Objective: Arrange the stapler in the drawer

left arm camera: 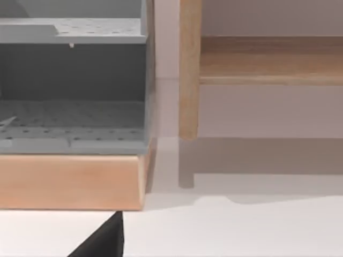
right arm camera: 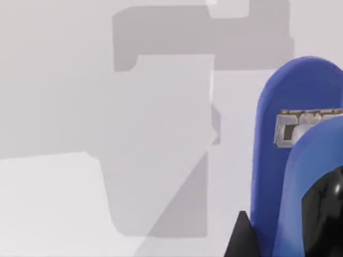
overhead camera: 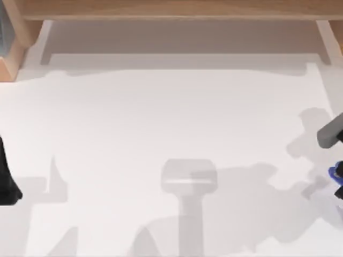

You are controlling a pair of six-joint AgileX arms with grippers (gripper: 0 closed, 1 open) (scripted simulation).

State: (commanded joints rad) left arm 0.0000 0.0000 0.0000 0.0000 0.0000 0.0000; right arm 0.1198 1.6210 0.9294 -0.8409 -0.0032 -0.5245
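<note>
The stapler (overhead camera: 334, 172) is a small bright blue object at the table's far right edge, casting a shadow on the white surface. In the right wrist view the stapler (right arm camera: 292, 107) is close up, with a rounded end and a pale grey mark. My right gripper (right arm camera: 284, 227) has a black finger on each side of it and is shut on it. The drawer (left arm camera: 75, 115) is a grey perforated compartment on a wooden base, also seen at the far left corner of the table (overhead camera: 4, 32). My left gripper (overhead camera: 6, 184) is parked at the left edge.
A wooden frame (overhead camera: 177, 10) runs along the far side of the white table (overhead camera: 161, 134), with a wooden post (left arm camera: 188, 69) beside the drawer unit. A grey part of my right arm (overhead camera: 329, 131) hangs over the right edge.
</note>
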